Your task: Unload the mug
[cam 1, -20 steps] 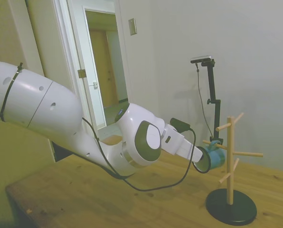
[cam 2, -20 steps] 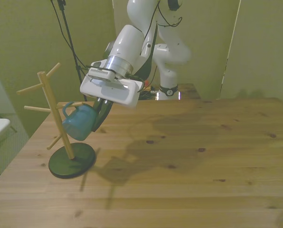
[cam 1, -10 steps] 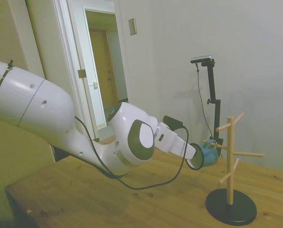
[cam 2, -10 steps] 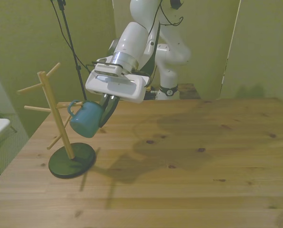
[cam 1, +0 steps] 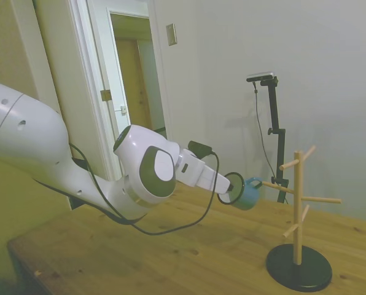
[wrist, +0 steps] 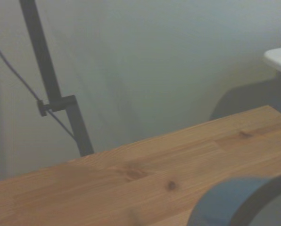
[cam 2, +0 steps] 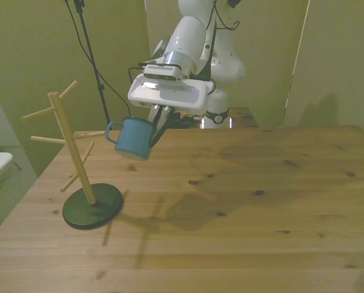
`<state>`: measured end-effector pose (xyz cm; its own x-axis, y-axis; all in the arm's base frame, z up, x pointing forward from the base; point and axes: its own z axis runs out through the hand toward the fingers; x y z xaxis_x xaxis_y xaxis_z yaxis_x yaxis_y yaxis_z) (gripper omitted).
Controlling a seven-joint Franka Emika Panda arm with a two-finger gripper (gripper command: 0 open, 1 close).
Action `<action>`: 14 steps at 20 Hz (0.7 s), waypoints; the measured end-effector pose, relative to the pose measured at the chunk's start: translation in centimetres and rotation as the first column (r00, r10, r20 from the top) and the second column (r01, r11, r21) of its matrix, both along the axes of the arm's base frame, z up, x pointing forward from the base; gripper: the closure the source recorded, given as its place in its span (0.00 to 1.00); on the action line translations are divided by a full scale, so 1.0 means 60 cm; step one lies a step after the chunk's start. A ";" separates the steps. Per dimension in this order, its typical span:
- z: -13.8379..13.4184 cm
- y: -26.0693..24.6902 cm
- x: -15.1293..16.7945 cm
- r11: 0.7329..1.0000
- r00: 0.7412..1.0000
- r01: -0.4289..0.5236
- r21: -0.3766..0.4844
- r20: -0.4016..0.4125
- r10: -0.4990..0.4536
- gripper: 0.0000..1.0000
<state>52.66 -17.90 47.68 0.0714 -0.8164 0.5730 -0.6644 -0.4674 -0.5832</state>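
The teal mug [cam 2: 133, 137] hangs in the air, tilted, with my gripper [cam 2: 156, 122] shut on its rim. Its loop handle [cam 2: 112, 131] points toward the wooden mug tree [cam 2: 69, 146] at the front view's left and is clear of the pegs. In the side view the mug [cam 1: 247, 192] floats left of the mug tree [cam 1: 298, 209], a short gap from the nearest peg tip, with the gripper [cam 1: 232, 187] at its mouth. A blurred curve of the mug [wrist: 239, 202] fills a corner of the wrist view.
The mug tree stands on a round dark base [cam 2: 92, 206] near the table's edge at the front view's left. The wooden table [cam 2: 243, 207] spreads to the front view's right. An open doorway [cam 1: 134, 86] lies behind the arm in the side view.
The gripper has pulled the mug off the tree's peg and away from it, toward the front view's right and slightly up. The mug has tilted nearer to upright.
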 end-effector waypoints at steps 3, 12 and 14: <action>0.004 0.044 -0.007 0.999 0.999 -0.038 -0.005 -0.002 0.038 1.00; -0.103 0.207 -0.028 0.975 0.965 -0.213 0.063 -0.142 0.220 1.00; -0.113 0.229 -0.033 0.968 0.954 -0.241 0.074 -0.162 0.250 1.00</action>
